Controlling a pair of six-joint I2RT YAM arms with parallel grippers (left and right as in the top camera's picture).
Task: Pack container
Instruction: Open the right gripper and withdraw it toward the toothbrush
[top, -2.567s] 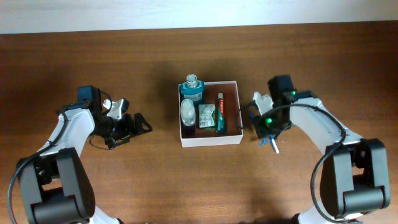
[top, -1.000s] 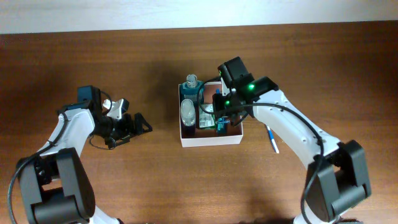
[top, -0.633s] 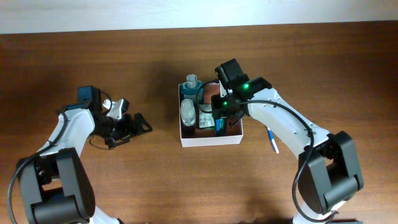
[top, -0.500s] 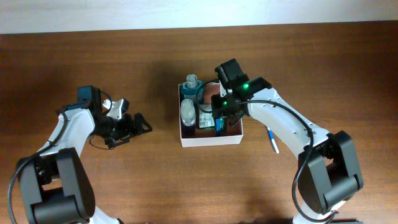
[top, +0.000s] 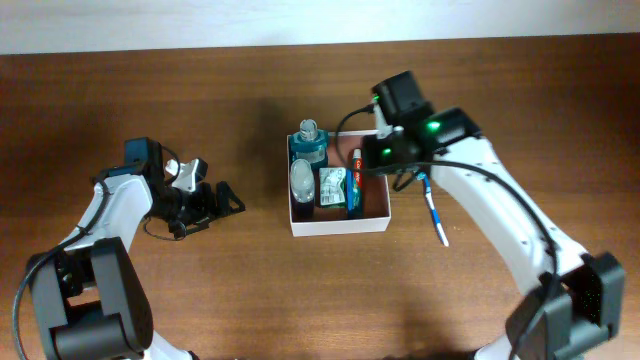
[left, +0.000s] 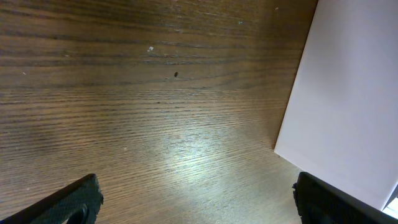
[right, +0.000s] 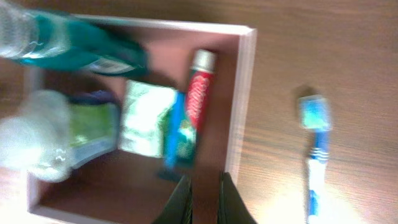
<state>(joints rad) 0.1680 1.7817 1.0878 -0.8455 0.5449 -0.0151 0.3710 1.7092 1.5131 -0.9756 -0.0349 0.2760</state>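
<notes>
We judge the container light, crushable cardboard; grip a wall edge. Right pincer together, empty; left pincer apart.

surface: brown wood, fine straight grain, smooth, semi-gloss with a pale glare patch
container: cardboard, matt white walls, matt reddish-brown inside
teal bottle: clear tinted plastic, glossy
round bottle: translucent whitish plastic, smooth
packet: green-and-white printed wrap, slightly shiny
toothpaste tube: soft printed plastic, glossy
toothbrush: blue and white hard plastic, smooth
right arm: white plastic shell, smooth, slight sheen
left tool: black, matt
right tool: black, matt
</notes>
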